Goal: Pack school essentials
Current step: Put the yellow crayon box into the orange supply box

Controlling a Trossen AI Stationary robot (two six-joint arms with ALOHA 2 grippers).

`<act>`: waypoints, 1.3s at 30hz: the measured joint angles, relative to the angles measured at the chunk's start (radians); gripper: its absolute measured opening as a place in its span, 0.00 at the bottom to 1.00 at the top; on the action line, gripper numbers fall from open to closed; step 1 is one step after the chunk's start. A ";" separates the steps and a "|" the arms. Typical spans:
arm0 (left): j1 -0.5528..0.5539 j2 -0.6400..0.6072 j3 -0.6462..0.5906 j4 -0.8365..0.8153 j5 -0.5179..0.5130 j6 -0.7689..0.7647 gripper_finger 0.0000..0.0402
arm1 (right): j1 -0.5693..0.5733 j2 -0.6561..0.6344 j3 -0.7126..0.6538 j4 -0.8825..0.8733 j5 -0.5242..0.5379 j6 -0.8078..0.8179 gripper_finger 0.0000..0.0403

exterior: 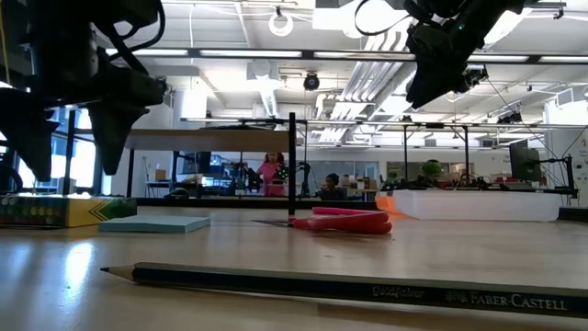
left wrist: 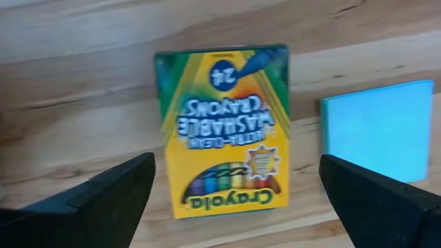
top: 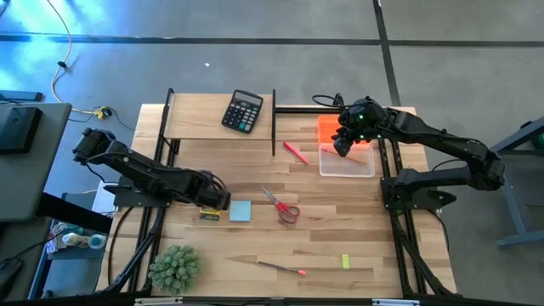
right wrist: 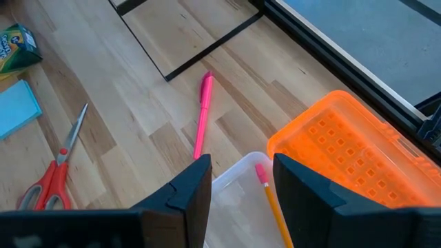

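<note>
Crayon box (left wrist: 222, 131) lies flat on the table beside the note pad (left wrist: 377, 131), which a finger partly hides, under the left gripper (left wrist: 234, 196), jaws wide apart. Right gripper (right wrist: 241, 182) hovers over the clear bin (top: 346, 161), fingers parted and empty; a pencil (right wrist: 272, 200) lies inside, half hidden.

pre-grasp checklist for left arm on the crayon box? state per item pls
1. Left claw open: ok, fingers wide apart.
2. Crayola crayon box between the fingers: ok, lying flat on the table.
3. Blue note pad apart from the box: ok, a gap shows.
4. Clear bin free to receive: not ok, right claw hovers over it.
5. Pencil already in the bin: ok.
6. Scissors, pink marker packed: not ok, both on the table.
</note>
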 joint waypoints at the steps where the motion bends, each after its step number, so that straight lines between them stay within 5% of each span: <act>1: 0.000 0.000 0.000 0.003 -0.003 0.001 1.00 | 0.000 0.000 0.000 0.000 0.000 0.000 0.36; 39: 0.000 0.206 0.000 0.082 0.021 0.017 1.00 | 0.000 0.000 0.000 0.004 0.000 0.000 0.36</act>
